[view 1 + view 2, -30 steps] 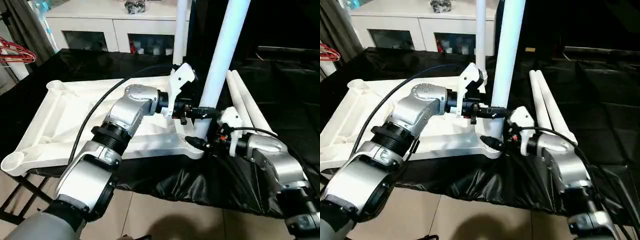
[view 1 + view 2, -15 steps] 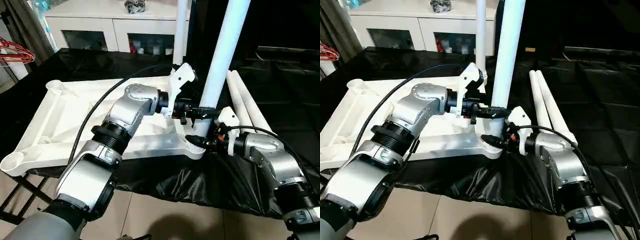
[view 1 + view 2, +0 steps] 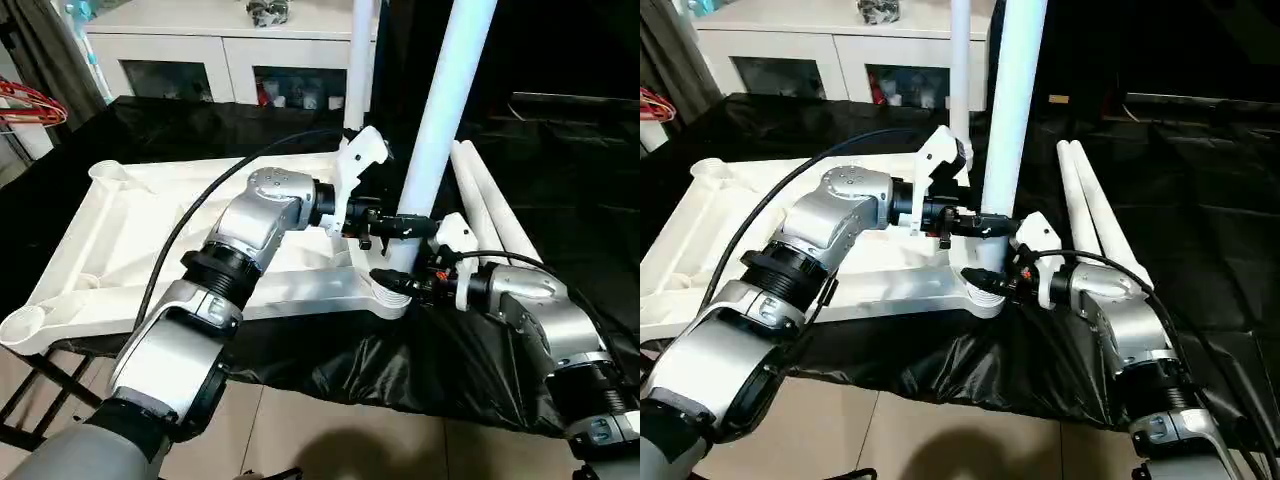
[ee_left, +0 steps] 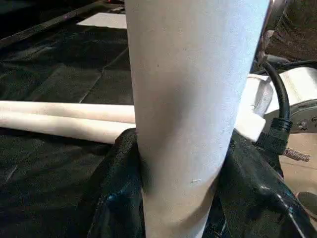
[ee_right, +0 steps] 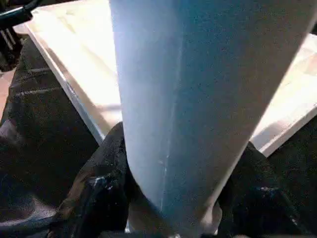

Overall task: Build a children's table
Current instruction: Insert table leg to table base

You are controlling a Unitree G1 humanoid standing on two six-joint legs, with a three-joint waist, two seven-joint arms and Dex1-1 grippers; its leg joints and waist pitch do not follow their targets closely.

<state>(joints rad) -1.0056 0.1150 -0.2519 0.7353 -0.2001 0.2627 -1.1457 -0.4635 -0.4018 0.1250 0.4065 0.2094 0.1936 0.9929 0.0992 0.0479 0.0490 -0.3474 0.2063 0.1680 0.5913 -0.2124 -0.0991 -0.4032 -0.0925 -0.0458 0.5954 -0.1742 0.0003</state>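
The white table top (image 3: 130, 230) lies underside up on a black cloth. One white leg (image 3: 440, 110) stands upright in its near right corner socket. My left gripper (image 3: 400, 226) is shut on this leg a little above the socket, with a black finger (image 4: 119, 188) on each side of the leg (image 4: 188, 99). My right gripper (image 3: 396, 283) is shut on the same leg (image 5: 198, 99) at its base, one finger (image 5: 99, 193) pressed against its side. A second leg (image 3: 360, 60) stands upright at the far right corner. Two more legs (image 3: 490, 205) lie side by side on the cloth to the right.
A white cabinet with glass doors (image 3: 200, 60) stands behind the black cloth. A red wire object (image 3: 30, 100) hangs at the far left. The two left corner sockets (image 3: 108, 172) hold no legs. The cloth drapes over the near edge above a tiled floor.
My right arm has edged in a little toward the base of the upright leg. The left gripper and the leg have stayed where they were.
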